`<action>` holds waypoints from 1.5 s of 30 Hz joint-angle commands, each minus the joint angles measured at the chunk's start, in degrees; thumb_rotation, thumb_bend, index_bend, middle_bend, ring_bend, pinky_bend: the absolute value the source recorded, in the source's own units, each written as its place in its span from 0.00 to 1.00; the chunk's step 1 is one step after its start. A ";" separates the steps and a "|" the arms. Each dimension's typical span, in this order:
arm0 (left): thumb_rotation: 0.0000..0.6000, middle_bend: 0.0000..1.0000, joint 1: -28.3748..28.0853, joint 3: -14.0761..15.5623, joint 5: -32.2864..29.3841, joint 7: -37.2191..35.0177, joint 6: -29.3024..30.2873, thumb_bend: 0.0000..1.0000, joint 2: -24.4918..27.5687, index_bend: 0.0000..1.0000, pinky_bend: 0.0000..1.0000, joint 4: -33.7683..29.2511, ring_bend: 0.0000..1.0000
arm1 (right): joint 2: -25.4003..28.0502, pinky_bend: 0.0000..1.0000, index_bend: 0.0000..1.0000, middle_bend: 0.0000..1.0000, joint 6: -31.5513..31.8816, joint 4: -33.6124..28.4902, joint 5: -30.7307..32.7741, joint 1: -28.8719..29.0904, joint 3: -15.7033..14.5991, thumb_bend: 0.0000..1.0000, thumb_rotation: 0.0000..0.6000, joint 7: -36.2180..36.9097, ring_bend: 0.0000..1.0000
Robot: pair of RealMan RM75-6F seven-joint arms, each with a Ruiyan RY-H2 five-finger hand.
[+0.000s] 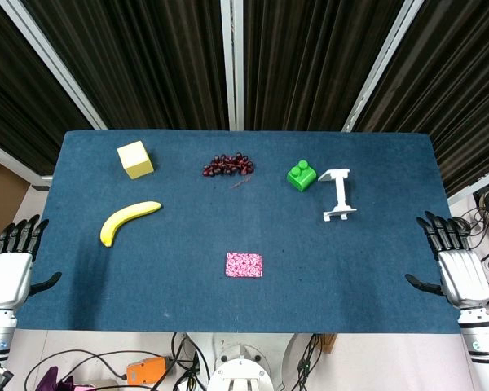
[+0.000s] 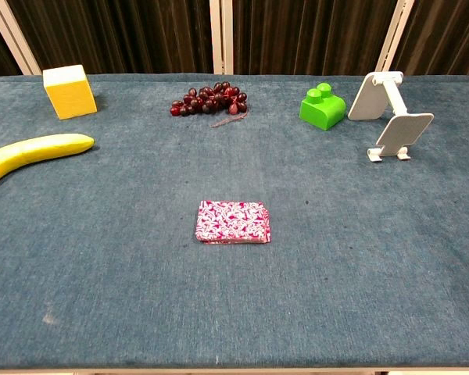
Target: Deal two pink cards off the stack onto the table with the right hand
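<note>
Head view: pink card stack [image 1: 244, 265] flat at the near middle of the blue table [image 1: 375, 269], touched by neither hand. Right hand [image 1: 455, 265] off the right table edge, fingers spread, holding nothing; left hand [image 1: 12, 265] likewise off the left edge. Farther back: banana [image 1: 128, 221], yellow cube [image 1: 135, 159], grapes [image 1: 227, 166], green brick [image 1: 301, 175], white phone stand [image 1: 338, 195].

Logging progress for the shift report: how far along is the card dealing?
Nothing is dealt: the pink card stack sits whole, with no loose cards on the blue table. Nothing is in hand; the right hand and left hand rest open at the table's edges. Both cards remain.
</note>
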 commanded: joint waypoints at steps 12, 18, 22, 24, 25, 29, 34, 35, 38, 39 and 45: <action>1.00 0.00 -0.04 -0.36 0.79 -0.24 0.95 0.09 0.49 0.01 0.00 0.00 0.00 | -7.19 0.10 0.12 0.05 -15.53 -14.39 1.71 10.19 0.99 0.25 1.00 -14.31 0.03; 1.00 0.00 -0.01 -0.33 0.99 -0.58 1.06 0.09 0.56 0.01 0.00 0.20 0.00 | -18.33 0.13 0.19 0.05 -22.94 -13.79 15.83 17.61 5.35 0.26 1.00 -27.43 0.03; 1.00 0.00 0.14 -0.23 0.78 -1.01 0.96 0.09 0.56 0.01 0.00 0.66 0.00 | -26.55 0.13 0.23 0.05 -23.33 -10.08 23.82 21.59 6.76 0.26 1.00 -35.85 0.03; 1.00 0.00 0.18 -0.21 0.69 -1.22 0.89 0.09 0.59 0.01 0.00 0.88 0.00 | -29.64 0.13 0.25 0.05 -23.31 -8.40 26.60 23.19 7.07 0.27 1.00 -38.45 0.03; 1.00 0.00 0.19 -0.21 0.63 -1.37 0.82 0.09 0.59 0.01 0.00 1.03 0.00 | -31.44 0.13 0.26 0.05 -23.43 -7.30 28.23 24.23 7.12 0.27 1.00 -40.00 0.03; 1.00 0.00 0.02 -0.17 0.55 -1.70 0.34 0.09 0.50 0.01 0.00 1.43 0.00 | -36.40 0.13 0.29 0.05 -23.53 -4.23 32.84 27.40 7.17 0.30 1.00 -44.39 0.03; 1.00 0.00 -0.11 -0.11 0.42 -2.04 -0.09 0.09 0.37 0.01 0.00 1.84 0.00 | -42.06 0.13 0.30 0.05 -22.22 -0.47 37.04 30.52 7.53 0.31 1.00 -48.19 0.03; 1.00 0.00 -0.09 -0.09 0.37 -2.14 -0.13 0.09 0.36 0.01 0.00 1.94 0.00 | -42.74 0.13 0.30 0.05 -21.94 0.10 37.27 30.88 7.55 0.31 1.00 -48.43 0.03; 1.00 0.00 -0.06 -0.05 0.25 -2.34 -0.28 0.09 0.45 0.01 0.00 2.24 0.00 | -44.48 0.13 0.31 0.05 -21.23 1.50 37.98 31.81 7.72 0.33 1.00 -48.60 0.03; 1.00 0.00 -0.08 -0.07 0.23 -2.43 -0.32 0.09 0.49 0.01 0.00 2.31 0.00 | -44.92 0.13 0.31 0.05 -21.15 1.77 38.53 32.16 7.89 0.34 1.00 -48.62 0.03; 1.00 0.00 -0.19 -0.12 0.28 -2.72 -0.44 0.09 0.61 0.01 0.00 2.54 0.00 | -46.01 0.10 0.32 0.05 -20.09 1.83 41.09 33.62 8.68 0.39 1.00 -49.23 0.03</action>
